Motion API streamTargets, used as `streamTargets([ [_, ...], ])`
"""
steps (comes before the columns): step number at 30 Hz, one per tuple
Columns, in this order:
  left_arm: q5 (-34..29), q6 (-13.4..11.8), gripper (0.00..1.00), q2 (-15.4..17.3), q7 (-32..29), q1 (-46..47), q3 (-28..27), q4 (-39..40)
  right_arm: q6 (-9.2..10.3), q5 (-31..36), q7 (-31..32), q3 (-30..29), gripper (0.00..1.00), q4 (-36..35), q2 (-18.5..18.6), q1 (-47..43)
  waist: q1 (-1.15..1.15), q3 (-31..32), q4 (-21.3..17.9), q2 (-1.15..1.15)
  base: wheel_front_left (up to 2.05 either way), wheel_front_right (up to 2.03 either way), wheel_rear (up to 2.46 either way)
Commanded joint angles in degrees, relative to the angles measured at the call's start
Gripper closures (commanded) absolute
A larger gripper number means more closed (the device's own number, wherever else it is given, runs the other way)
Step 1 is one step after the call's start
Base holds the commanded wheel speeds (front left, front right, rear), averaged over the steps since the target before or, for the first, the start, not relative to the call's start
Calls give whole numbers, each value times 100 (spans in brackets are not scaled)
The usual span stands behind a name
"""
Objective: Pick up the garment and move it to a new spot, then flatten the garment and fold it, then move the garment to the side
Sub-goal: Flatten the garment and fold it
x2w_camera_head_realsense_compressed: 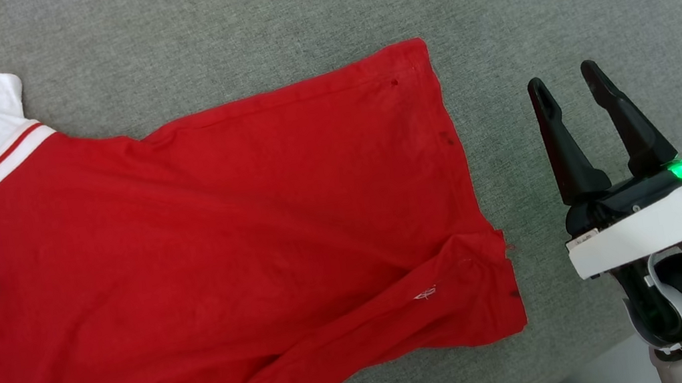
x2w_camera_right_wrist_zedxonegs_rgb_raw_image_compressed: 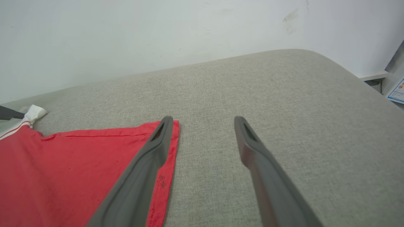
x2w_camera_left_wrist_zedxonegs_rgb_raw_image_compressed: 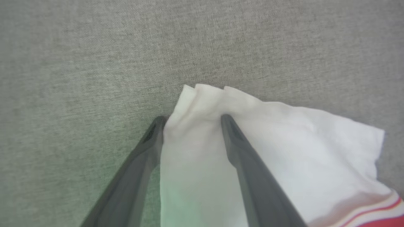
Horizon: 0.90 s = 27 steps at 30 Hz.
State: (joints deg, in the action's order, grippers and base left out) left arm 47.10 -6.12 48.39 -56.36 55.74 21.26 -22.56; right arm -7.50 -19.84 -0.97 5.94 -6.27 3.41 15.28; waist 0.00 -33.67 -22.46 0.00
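The garment [x2w_camera_head_realsense_compressed: 217,223] lies spread on the grey cushion, red body across the head view, hem toward the right, with white sleeves at the far left. My left gripper [x2w_camera_left_wrist_zedxonegs_rgb_raw_image_compressed: 192,118] stands open over one white sleeve [x2w_camera_left_wrist_zedxonegs_rgb_raw_image_compressed: 300,142]; the sleeve's bunched end lies between its two fingers, and the red-and-white trim shows at the lower right corner. My right gripper [x2w_camera_head_realsense_compressed: 564,77] is open and empty, hovering just right of the hem. In the right wrist view its left finger overlaps the hem corner of the garment [x2w_camera_right_wrist_zedxonegs_rgb_raw_image_compressed: 63,164], and the right gripper [x2w_camera_right_wrist_zedxonegs_rgb_raw_image_compressed: 203,121] has bare cushion between its fingers.
The grey fabric cushion [x2w_camera_head_realsense_compressed: 287,10] runs under everything. Its front edge drops off at the lower right of the head view, near my right arm's white base [x2w_camera_head_realsense_compressed: 657,225]. A pale wall [x2w_camera_right_wrist_zedxonegs_rgb_raw_image_compressed: 157,37] rises behind the cushion, whose right end curves down.
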Motion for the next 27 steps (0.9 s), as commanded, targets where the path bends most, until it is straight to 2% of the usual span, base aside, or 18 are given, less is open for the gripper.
streamTargets([
  [1, 102, 3, 100, -340, -237, -477, 273, -246, 2, -65, -18, 1, 0, 20, -18, 103, 0, 7, -6, 0, 0, 0, 0],
  [10, -56, 27, 100, -450, 605, -208, 97, -184, 2, -427, 356, -7, 0, 236, 258, 268, 0, 284, 206, 0, 0, 0, 0],
  [14, -54, 31, 100, -716, 1117, 25, -6, -158, 2, -813, 1120, 53, 0, 703, 605, 488, 0, 465, 484, 0, 0, 0, 0],
  [19, -112, 118, 100, -1087, 1478, 154, 113, -14, 1, -1280, 2223, 226, 0, 1245, 1054, 904, 0, 583, 938, 0, 0, 0, 0],
  [27, -144, 223, 100, -1380, 1740, 217, 241, 380, 2, -1494, 3091, 352, 0, 1960, 1342, 1844, 0, 459, 1488, 0, 0, 0, 0],
])
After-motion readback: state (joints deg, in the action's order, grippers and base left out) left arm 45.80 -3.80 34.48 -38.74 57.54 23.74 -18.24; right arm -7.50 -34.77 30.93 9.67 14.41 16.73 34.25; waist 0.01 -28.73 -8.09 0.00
